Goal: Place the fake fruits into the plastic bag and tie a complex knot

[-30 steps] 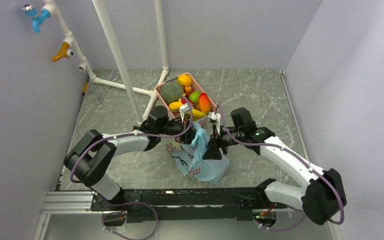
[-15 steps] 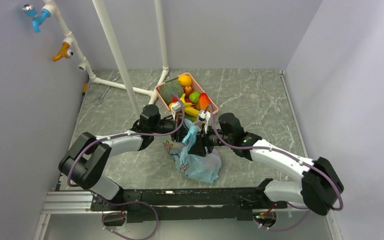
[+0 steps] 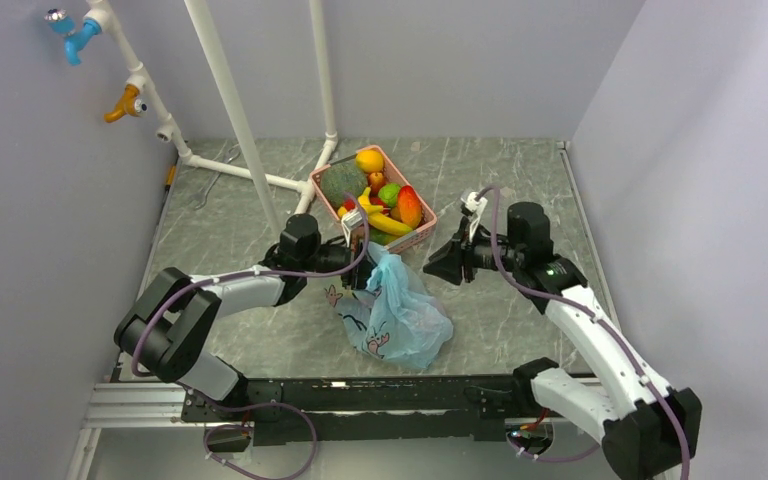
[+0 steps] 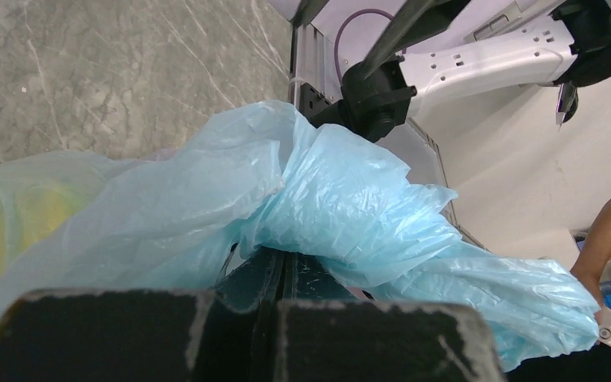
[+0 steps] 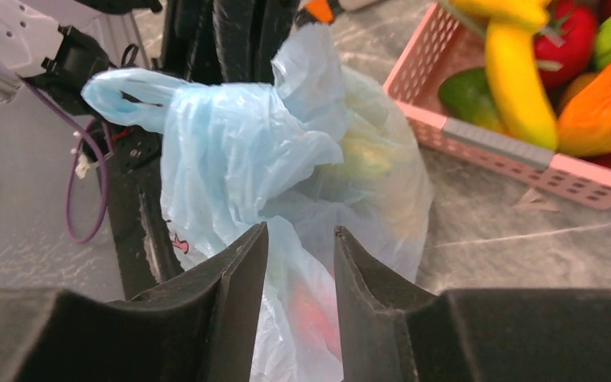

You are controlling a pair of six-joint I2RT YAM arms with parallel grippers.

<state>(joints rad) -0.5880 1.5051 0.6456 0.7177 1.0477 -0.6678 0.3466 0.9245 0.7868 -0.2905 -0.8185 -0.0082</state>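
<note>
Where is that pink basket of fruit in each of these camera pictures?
Top external: the pink basket sits at centre, just beyond the light-blue plastic bag.
Left wrist: not in it; the bag fills the view.
Right wrist: upper right, behind the bag.
Shared landmark: the bag.

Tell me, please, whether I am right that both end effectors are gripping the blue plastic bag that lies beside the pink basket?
Not quite: only the left end effector grips the plastic bag beside the pink basket. The right end effector hangs open, apart from the bag, as the top external and right wrist views show.
</note>
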